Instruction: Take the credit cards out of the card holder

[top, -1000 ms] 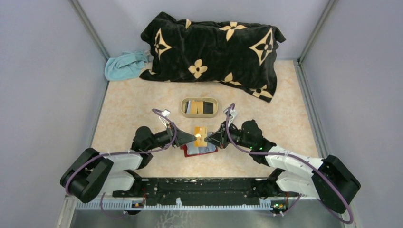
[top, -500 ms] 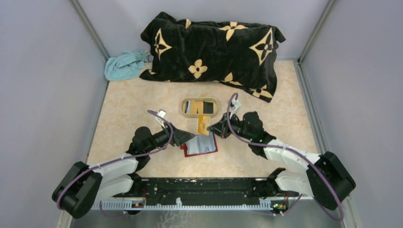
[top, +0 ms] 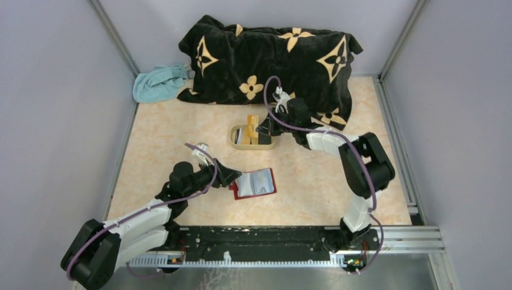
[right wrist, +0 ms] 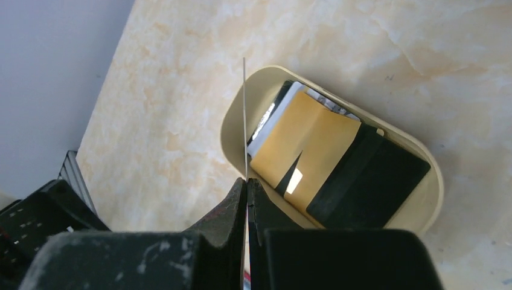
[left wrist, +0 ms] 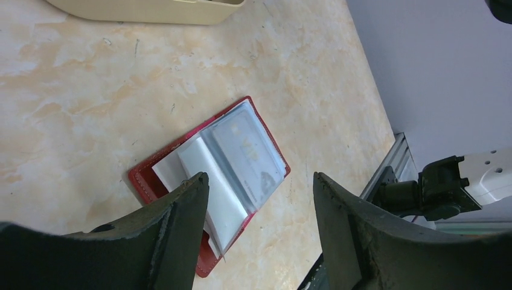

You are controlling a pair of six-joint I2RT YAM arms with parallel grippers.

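1 orange card (top: 252,121) clamped in right jaws over tray (top: 253,147), left jaws apart by card holder (top: 256,183)

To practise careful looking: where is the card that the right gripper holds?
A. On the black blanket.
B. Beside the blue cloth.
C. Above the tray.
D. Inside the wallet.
C: the right gripper pinches the card edge-on above the tray, apart from the open wallet.

Left pincer (top: 232,177) low, jaws wide apart; right pincer (top: 261,128) far forward, arm outstretched, tight on a credit card (top: 253,120).
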